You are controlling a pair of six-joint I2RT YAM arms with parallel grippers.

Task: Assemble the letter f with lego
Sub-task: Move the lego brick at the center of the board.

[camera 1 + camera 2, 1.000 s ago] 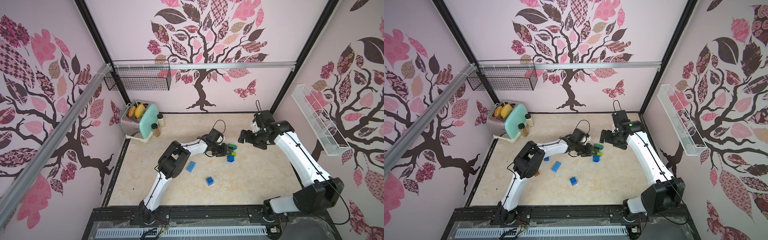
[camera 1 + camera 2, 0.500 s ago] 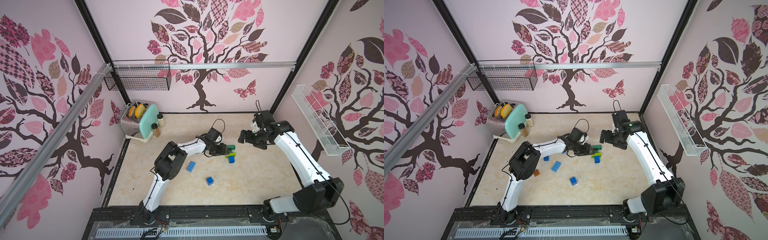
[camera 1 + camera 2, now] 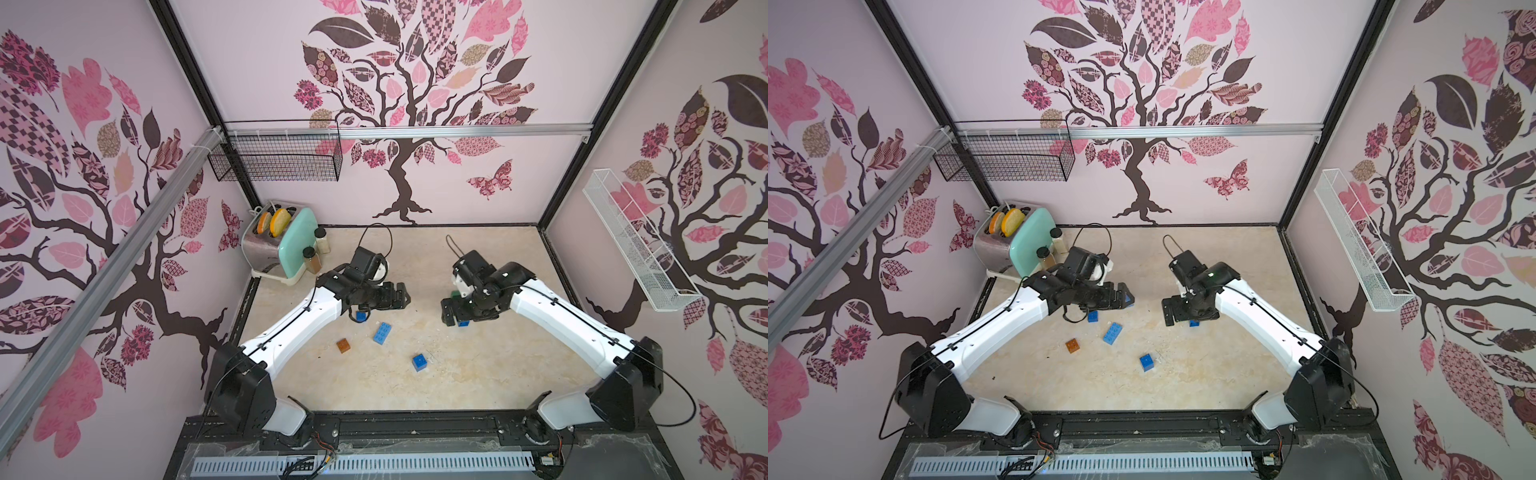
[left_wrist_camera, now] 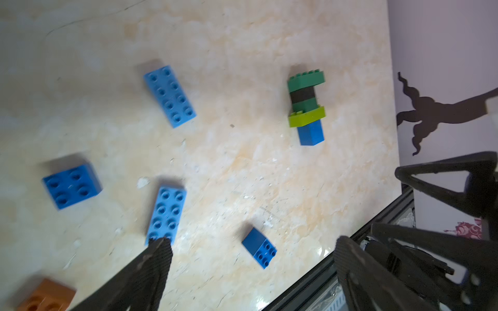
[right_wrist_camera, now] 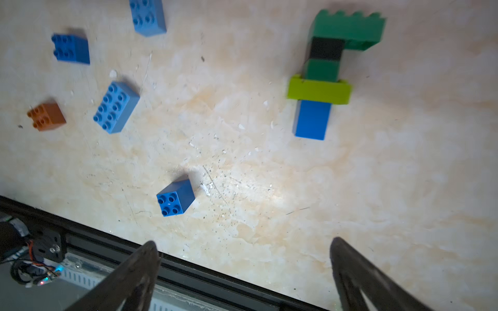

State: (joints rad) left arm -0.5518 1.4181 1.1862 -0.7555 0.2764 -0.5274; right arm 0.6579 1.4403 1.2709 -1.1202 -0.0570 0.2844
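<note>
- left fingers (image 3: 402, 296): spread wide and empty, hanging over the counter (image 3: 478, 374) by a blue brick (image 3: 360, 316).
- loose lego between the arms: brown square (image 3: 343, 345), light blue oblong (image 3: 382, 332), blue square (image 3: 420, 362), all lying apart.
- f (image 4: 307, 105): on the counter toward the right arm, seemingly on its side. dark green bar, black, dark green, lime crossbar and blue foot are all joined.
- right fingers (image 3: 448, 311): spread and empty, right above the f, hiding most of it in both top views.
- step: the letter looks built, so i judge the let-go stage over. next, both arms go to the loose bricks.
- no brand, label or writing can be read.
</note>
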